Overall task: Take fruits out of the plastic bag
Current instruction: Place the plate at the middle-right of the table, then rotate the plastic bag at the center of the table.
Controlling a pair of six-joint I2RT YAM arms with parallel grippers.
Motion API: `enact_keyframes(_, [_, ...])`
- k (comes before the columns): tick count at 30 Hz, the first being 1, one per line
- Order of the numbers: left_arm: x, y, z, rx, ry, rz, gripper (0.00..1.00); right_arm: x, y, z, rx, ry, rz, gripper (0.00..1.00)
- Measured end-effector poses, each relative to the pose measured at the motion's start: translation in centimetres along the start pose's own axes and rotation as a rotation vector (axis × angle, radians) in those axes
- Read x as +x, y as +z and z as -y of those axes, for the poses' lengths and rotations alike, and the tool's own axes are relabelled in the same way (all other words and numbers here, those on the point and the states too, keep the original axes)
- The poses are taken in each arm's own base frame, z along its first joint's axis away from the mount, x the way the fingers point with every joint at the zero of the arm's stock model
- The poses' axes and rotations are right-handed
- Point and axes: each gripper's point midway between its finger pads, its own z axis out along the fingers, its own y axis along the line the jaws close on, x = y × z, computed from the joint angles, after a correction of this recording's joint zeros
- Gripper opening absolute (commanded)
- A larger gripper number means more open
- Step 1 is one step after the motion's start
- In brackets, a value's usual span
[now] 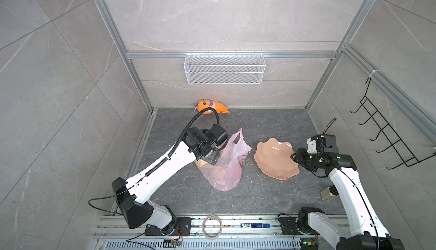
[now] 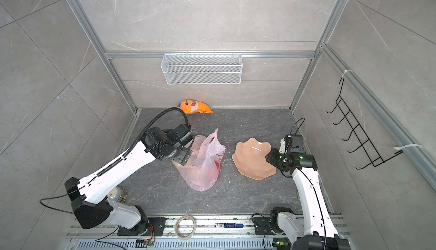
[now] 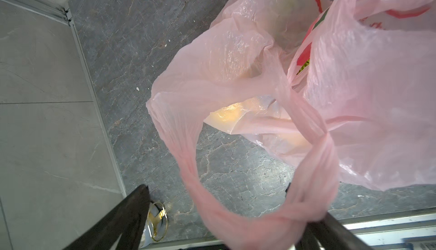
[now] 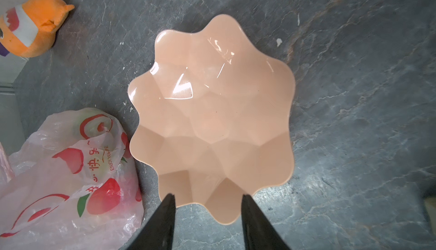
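The pink plastic bag (image 1: pixel 226 164) stands crumpled on the dark floor, left of centre in both top views, also plastic bag (image 2: pixel 203 164). My left gripper (image 1: pixel 211 158) hangs over its left side. In the left wrist view the left gripper (image 3: pixel 215 190) is open wide, and one handle loop (image 3: pixel 247 215) of the bag runs between the fingers and drapes over one of them. Fruits show only as a yellow-beige glow (image 3: pixel 236 116) and a green bit (image 3: pixel 304 66) through the film. My right gripper (image 4: pixel 208 195) is open and holds nothing, above the near rim of the peach plate (image 4: pixel 212 109).
An orange plush shark (image 1: pixel 212 106) lies at the back wall. A white wire basket (image 1: pixel 224 68) hangs above it and a black hook rack (image 1: pixel 387 131) is on the right wall. A tape roll (image 1: pixel 212 227) and marker (image 1: pixel 254 225) lie on the front rail. A small bottle (image 1: pixel 329 192) stands by the right arm.
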Motion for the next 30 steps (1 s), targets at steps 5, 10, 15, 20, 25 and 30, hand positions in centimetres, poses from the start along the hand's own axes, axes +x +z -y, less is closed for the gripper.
enact_keyframes(5, [0.4,0.5,0.1,-0.003,0.053,-0.012,0.81,-0.3,0.2,-0.8,-0.016,-0.022,-0.014,0.47])
enact_keyframes(10, [-0.6,1.2,0.2,-0.023,0.095,0.007,0.54,-0.9,0.3,-2.9,-0.05,-0.08,-0.016,0.46])
enact_keyframes(15, [-2.3,4.2,0.3,-0.069,0.108,-0.018,0.26,-1.0,0.0,-6.0,-0.093,-0.168,-0.02,0.44])
enact_keyframes(20, [-4.3,6.2,-2.2,-0.115,-0.007,0.005,0.0,-0.5,-0.9,-10.0,-0.159,-0.268,-0.012,0.45])
enact_keyframes(25, [-6.9,5.8,-7.6,-0.162,-0.24,0.08,0.0,1.8,-1.2,-14.6,-0.218,-0.366,-0.033,0.48])
enact_keyframes(30, [-8.1,4.8,-9.3,-0.177,-0.324,0.131,0.0,5.3,-1.8,-19.2,-0.225,-0.448,-0.033,0.54])
